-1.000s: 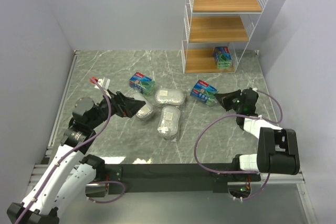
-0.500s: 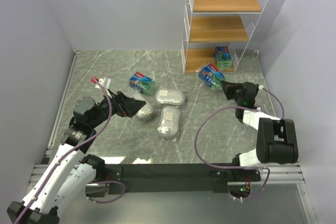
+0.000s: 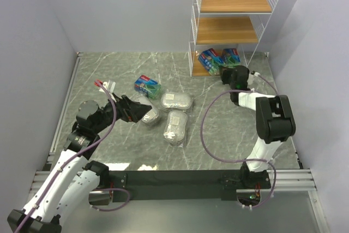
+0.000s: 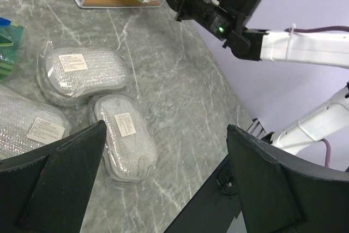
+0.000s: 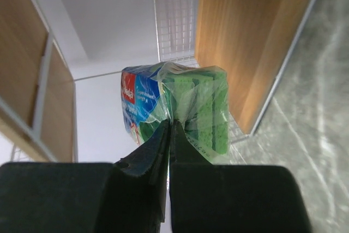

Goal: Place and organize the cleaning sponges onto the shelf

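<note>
Right wrist view, right end effector (image 5: 170,124) pinched shut on green sponge pack (image 5: 193,105), left end effector (image 4: 163,135) wide open

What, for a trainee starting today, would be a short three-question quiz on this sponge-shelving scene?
1. How many silvery oval packs lie on the table?
2. True or false: the right gripper is open and empty.
3. Which shelf tier holds the resting green pack? A top, B middle, C bottom.
Key: 1 three; 2 false, it is shut on the held green pack; 3 C.
</note>
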